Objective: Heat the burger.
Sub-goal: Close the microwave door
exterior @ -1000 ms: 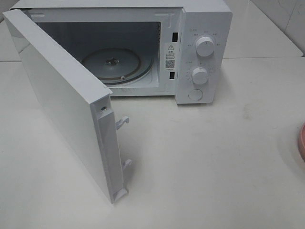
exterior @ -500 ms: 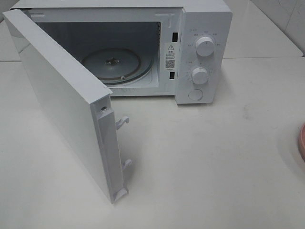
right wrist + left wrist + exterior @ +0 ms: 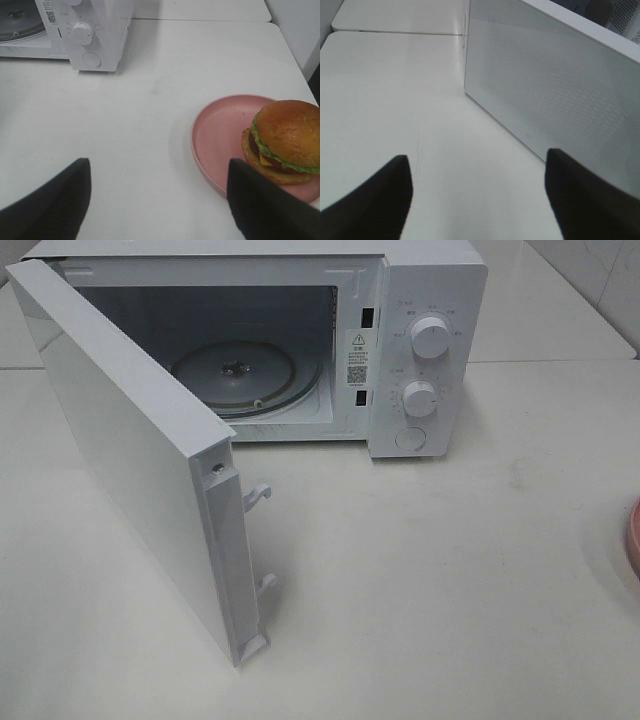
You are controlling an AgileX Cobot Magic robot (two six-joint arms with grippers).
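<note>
The burger, with a golden-brown bun, green lettuce and a dark patty, sits on the right side of a pink plate in the right wrist view. My right gripper is open, short of the plate and a little to its side, with nothing between its fingers. Only the plate's rim shows at the right edge of the exterior high view, where the burger and both grippers are out of view. My left gripper is open over bare table, close to the outer face of the microwave door.
A white microwave stands at the back with its door swung far out toward the front left. The glass turntable inside carries nothing. Two dials and a button are on its right panel.
</note>
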